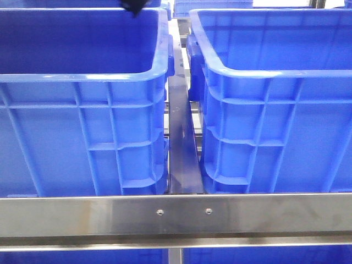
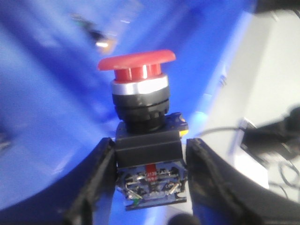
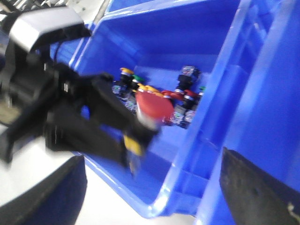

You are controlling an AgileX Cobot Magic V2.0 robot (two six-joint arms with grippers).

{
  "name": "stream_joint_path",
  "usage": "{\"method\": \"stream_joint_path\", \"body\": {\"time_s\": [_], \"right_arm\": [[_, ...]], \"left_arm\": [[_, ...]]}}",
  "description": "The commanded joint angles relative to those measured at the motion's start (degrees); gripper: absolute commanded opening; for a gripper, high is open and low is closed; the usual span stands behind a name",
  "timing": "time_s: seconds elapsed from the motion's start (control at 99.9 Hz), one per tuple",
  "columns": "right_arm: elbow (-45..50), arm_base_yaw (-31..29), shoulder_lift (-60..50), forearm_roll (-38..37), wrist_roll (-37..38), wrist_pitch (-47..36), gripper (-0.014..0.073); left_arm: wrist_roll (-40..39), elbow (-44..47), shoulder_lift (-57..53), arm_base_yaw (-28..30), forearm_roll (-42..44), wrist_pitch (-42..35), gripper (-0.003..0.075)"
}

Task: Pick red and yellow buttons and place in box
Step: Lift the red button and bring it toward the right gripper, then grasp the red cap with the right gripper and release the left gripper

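My left gripper (image 2: 150,164) is shut on the black body of a red mushroom-head button (image 2: 140,96), held upright over blue plastic. In the right wrist view the left gripper (image 3: 126,136) shows with that red button (image 3: 152,108), above the rim of a blue bin (image 3: 187,56). A pile of several buttons (image 3: 180,105) with red, yellow and green heads lies at the bin's bottom. My right gripper (image 3: 152,187) is open and empty, its fingers (image 3: 56,192) wide apart above the bin's corner. In the front view only a dark tip of an arm (image 1: 132,6) shows at the top.
Two large blue bins, the left one (image 1: 82,77) and the right one (image 1: 275,71), stand side by side behind a steel rail (image 1: 176,214). A dark gap with a bar (image 1: 180,143) runs between them. A white surface with cables (image 2: 272,136) lies beside the bin.
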Motion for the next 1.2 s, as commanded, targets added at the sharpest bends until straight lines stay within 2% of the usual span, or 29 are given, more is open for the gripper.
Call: {"method": "stream_joint_path", "body": {"time_s": [0.0, 0.19, 0.821, 0.941, 1.071, 1.151, 1.191], "right_arm": [[-4.04, 0.03, 2.31, 5.38, 0.25, 2.58, 0.0604], [-7.85, 0.46, 8.9, 9.83, 0.38, 8.53, 0.0604], [-8.3, 3.58, 14.03, 8.77, 0.38, 8.77, 0.0592], [-8.3, 3.58, 14.78, 8.77, 0.38, 9.11, 0.0497], [-8.3, 3.58, 14.78, 8.77, 0.38, 9.92, 0.0293], [-8.3, 3.58, 14.78, 8.77, 0.38, 10.52, 0.0183], [-8.3, 3.58, 14.78, 8.77, 0.38, 10.52, 0.0141]], "left_arm": [[0.58, -1.66, -2.87, -2.93, -4.51, 2.45, 0.0166], [0.7, -1.66, -2.87, -5.5, -4.51, 2.45, 0.0166], [0.7, -1.66, -2.87, -5.5, -4.51, 2.45, 0.0166], [0.7, -1.66, -2.87, -5.5, -4.51, 2.45, 0.0166], [0.7, -1.66, -2.87, -5.5, -4.51, 1.92, 0.0171], [0.7, -1.66, -2.87, -5.5, -5.34, 1.77, 0.0205], [0.7, -1.66, -2.87, -5.5, -5.76, 1.77, 0.0246]]}}
